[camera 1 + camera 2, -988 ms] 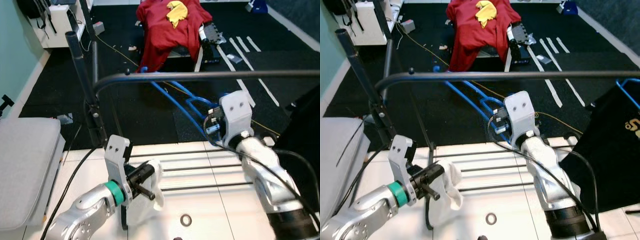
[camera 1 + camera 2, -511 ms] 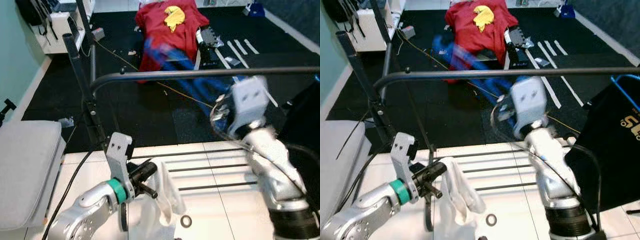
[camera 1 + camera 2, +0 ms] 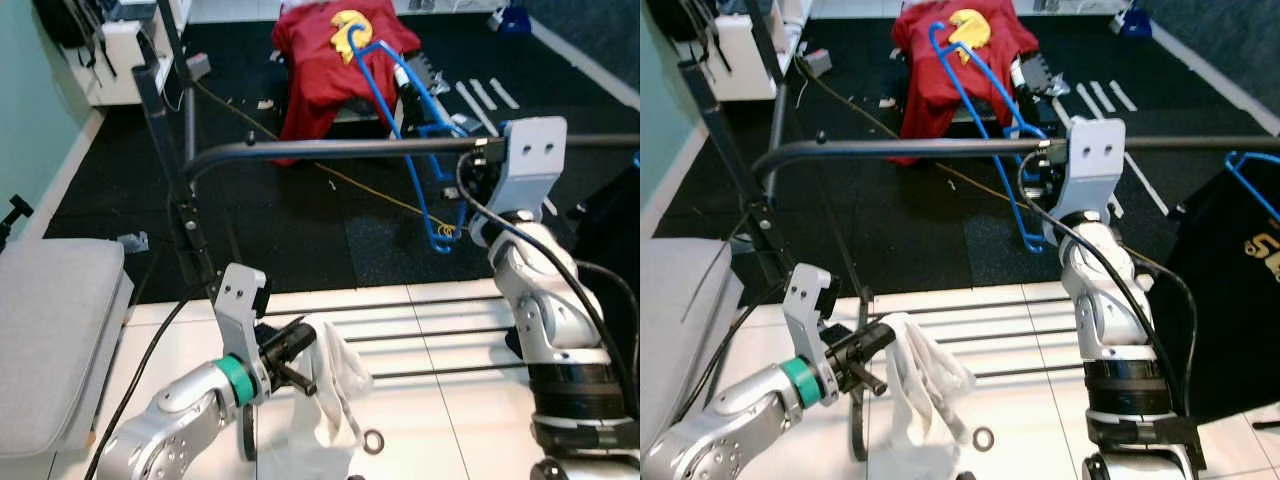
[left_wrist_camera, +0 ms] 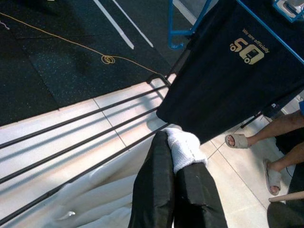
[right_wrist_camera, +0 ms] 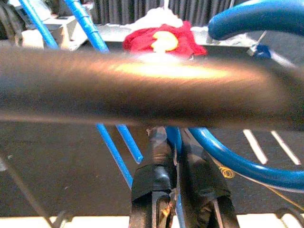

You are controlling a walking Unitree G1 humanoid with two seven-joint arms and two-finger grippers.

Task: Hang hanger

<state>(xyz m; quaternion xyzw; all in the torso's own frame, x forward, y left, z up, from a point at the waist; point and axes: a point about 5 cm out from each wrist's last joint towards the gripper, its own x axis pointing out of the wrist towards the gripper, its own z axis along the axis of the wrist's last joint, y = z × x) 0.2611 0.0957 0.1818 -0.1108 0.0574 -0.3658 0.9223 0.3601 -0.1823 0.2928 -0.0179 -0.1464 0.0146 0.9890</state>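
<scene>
The right hand (image 5: 178,190) is raised to the dark rail (image 3: 940,148) of the clothes rack and is pinching the blue hanger (image 3: 985,95) between its two black fingers, pressed together on the blue tube. The hanger stands beyond the rail, one shoulder end pointing up and away from the robot, above the level of the bar; its lower corner (image 3: 440,240) hangs below. In the right wrist view the rail crosses very near in front of the fingers and a curved blue part passes just under it. The hanger is not yet resting on the rail, as far as I can judge.

The left hand (image 4: 176,164) is low, over the white floor, and it is closed on a white cloth (image 3: 325,400), which hangs limp from it. A black T-shirt (image 4: 228,61) hangs already on another blue hanger at the robot's right.

The hanger looks like a thin, stiff tube, light and probably a little smooth, so it can turn in the grip. I think the hold near the neck, below the hook, is best, because from there the hook can be led over the bar and lowered on it.
</scene>
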